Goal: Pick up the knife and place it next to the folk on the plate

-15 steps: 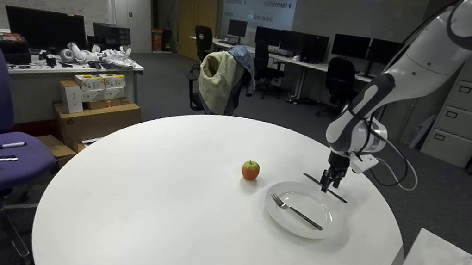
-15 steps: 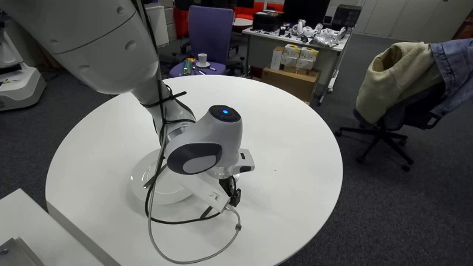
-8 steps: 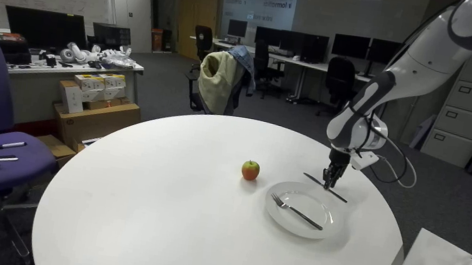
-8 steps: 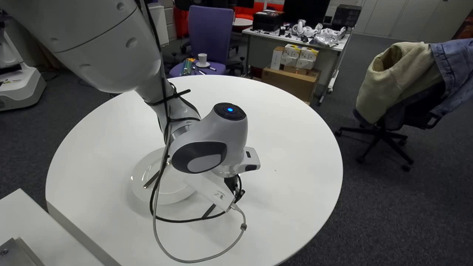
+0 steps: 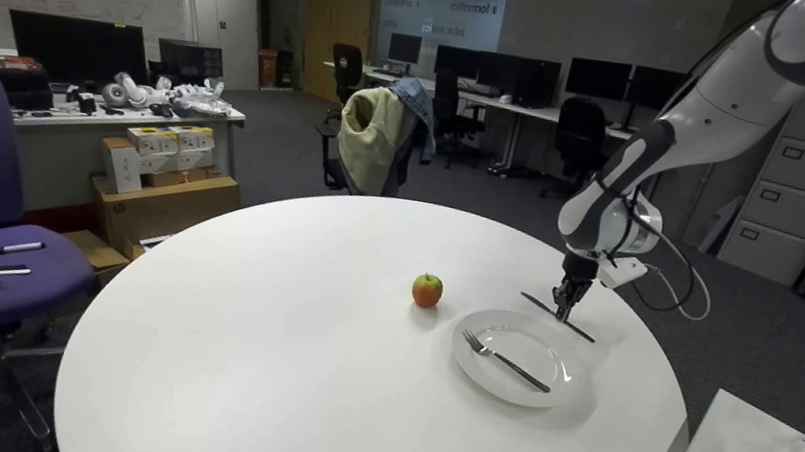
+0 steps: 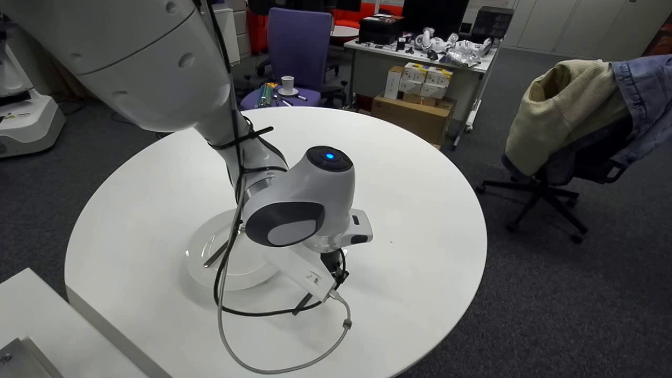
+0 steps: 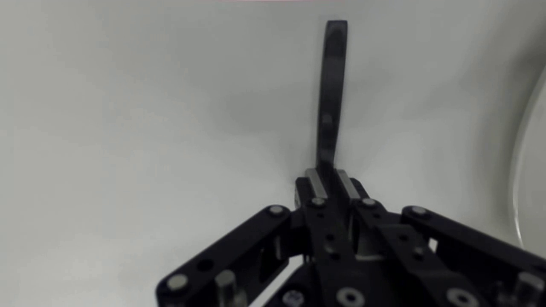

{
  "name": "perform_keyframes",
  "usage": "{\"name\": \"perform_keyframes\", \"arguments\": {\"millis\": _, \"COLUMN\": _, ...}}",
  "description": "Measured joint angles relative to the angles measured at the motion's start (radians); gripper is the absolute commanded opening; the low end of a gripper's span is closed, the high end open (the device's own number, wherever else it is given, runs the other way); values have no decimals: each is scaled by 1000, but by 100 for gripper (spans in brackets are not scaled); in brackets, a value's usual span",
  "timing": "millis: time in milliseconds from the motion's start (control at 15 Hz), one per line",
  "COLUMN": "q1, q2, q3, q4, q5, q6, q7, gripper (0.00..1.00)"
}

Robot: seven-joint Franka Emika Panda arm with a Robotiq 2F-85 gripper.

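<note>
The knife [image 5: 538, 304] is a thin dark strip beside the plate, seen in both exterior views. In the wrist view one flat end of the knife [image 7: 332, 81] points away from my gripper [image 7: 326, 178], whose pads are pressed together around it. Seen from outside, the gripper [image 5: 563, 314] points down at about the knife's middle; whether the knife touches the table cannot be told. The round white plate [image 5: 488, 374] carries the folk, a silvery fork [image 5: 509, 364], lying across it. In an exterior view the arm covers much of the plate and part of the fork [image 6: 215, 255].
A red-green apple [image 5: 427, 291] stands on the round white table [image 5: 256, 348], left of the plate. In the wrist view the plate's rim [image 7: 517, 179] is close on the right. A grey cable [image 6: 236, 352] loops from the wrist over the table.
My gripper's fingers have come together on the knife. The hand has shifted slightly, and the knife has moved a little with it, away from the plate. Plate, fork and apple have stayed put.
</note>
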Motion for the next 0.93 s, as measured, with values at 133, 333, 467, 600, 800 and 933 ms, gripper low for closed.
{"name": "perform_keyframes", "arguments": {"millis": 133, "q1": 0, "q2": 0, "q3": 0, "q4": 0, "q5": 3, "q6": 0, "q7": 0, "gripper": 2}}
{"name": "perform_keyframes", "arguments": {"millis": 333, "q1": 0, "q2": -1, "q3": 0, "q4": 0, "q5": 5, "q6": 0, "q7": 0, "gripper": 2}}
{"name": "perform_keyframes", "arguments": {"millis": 467, "q1": 0, "q2": -1, "q3": 0, "q4": -1, "q5": 5, "q6": 0, "q7": 0, "gripper": 2}}
{"name": "perform_keyframes", "arguments": {"millis": 600, "q1": 0, "q2": -3, "q3": 0, "q4": -1, "q5": 5, "q6": 0, "q7": 0, "gripper": 2}}
{"name": "perform_keyframes", "arguments": {"millis": 800, "q1": 0, "q2": -11, "q3": 0, "q4": -1, "q5": 5, "q6": 0, "q7": 0, "gripper": 2}}
{"name": "perform_keyframes", "arguments": {"millis": 933, "q1": 0, "q2": -19, "q3": 0, "q4": -2, "q5": 5, "q6": 0, "q7": 0, "gripper": 2}}
